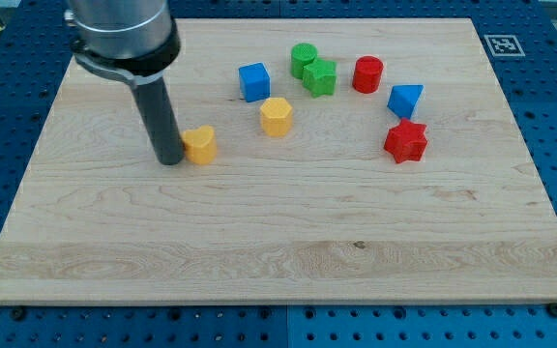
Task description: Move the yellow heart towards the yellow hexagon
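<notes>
Your tip (170, 160) sat touching the yellow heart (201, 144) on its left side in the view, with the yellow hexagon (276, 116) near, up and to the right on the counter (259, 251). A black-and-white marker tag (499, 43), without readable writing, lay at the top right corner.

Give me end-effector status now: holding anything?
No gripper: nothing held. My tip sits against the yellow heart on its left in the view; the yellow hexagon lies up-right.

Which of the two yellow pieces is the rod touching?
The yellow heart: my tip sits against its left side in the view. The yellow hexagon stands apart, up and to the view's right.
</notes>
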You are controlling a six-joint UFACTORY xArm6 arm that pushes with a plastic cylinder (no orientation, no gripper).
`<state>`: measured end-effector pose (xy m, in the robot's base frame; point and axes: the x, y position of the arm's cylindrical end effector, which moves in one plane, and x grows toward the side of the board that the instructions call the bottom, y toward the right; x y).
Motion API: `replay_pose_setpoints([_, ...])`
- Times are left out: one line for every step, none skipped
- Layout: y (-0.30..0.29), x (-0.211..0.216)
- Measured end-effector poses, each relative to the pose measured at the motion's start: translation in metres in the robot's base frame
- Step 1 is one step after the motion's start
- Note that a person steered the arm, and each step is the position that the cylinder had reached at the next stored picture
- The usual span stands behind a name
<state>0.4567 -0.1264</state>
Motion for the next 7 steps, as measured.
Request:
replay_pose_setpoints([-0.002, -0.014])
replay_pose_setpoints([-0.019, -0.027])
replay_pose_setpoints([-0.024, -0.010])
replay_pose_setpoints([-0.024, -0.009])
replay_pose_setpoints([-0.024, -0.011])
replay_pose_setpoints([-0.019, -0.019])
replay_pose_setpoints([-0.006, -0.020])
